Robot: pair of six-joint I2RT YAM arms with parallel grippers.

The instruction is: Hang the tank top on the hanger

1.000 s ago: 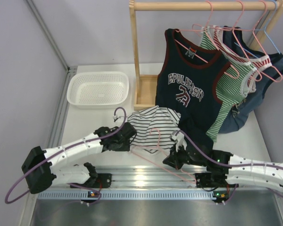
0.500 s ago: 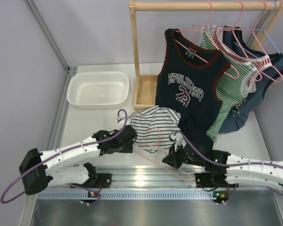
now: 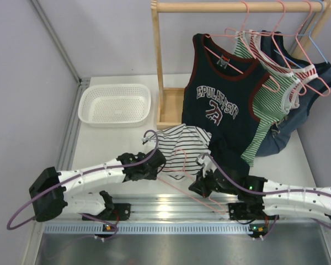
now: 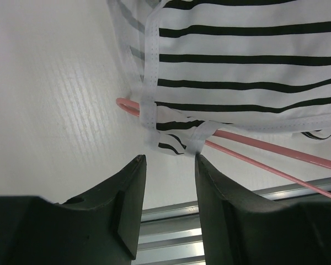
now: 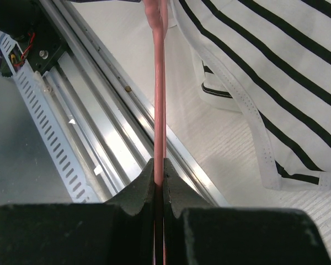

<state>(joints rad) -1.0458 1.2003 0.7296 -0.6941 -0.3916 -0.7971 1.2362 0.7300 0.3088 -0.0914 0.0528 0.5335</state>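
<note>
The left gripper (image 4: 170, 160) stands half open and holds nothing, its tips just before a shoulder strap of the tank top (image 4: 237, 55). The top lies on the table (image 4: 55, 99), over one end of the pink hanger (image 5: 159, 110). The right gripper (image 5: 159, 165) is clamped tight on the hanger wire. The risk, I think, is that the left jaws pinch the wire together with the strap. Only the left wrist view shows the wire passing under the strap.

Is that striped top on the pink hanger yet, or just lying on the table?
Not yet: the tank top lies rumpled on the table, one hanger corner tucked under its strap.
</note>
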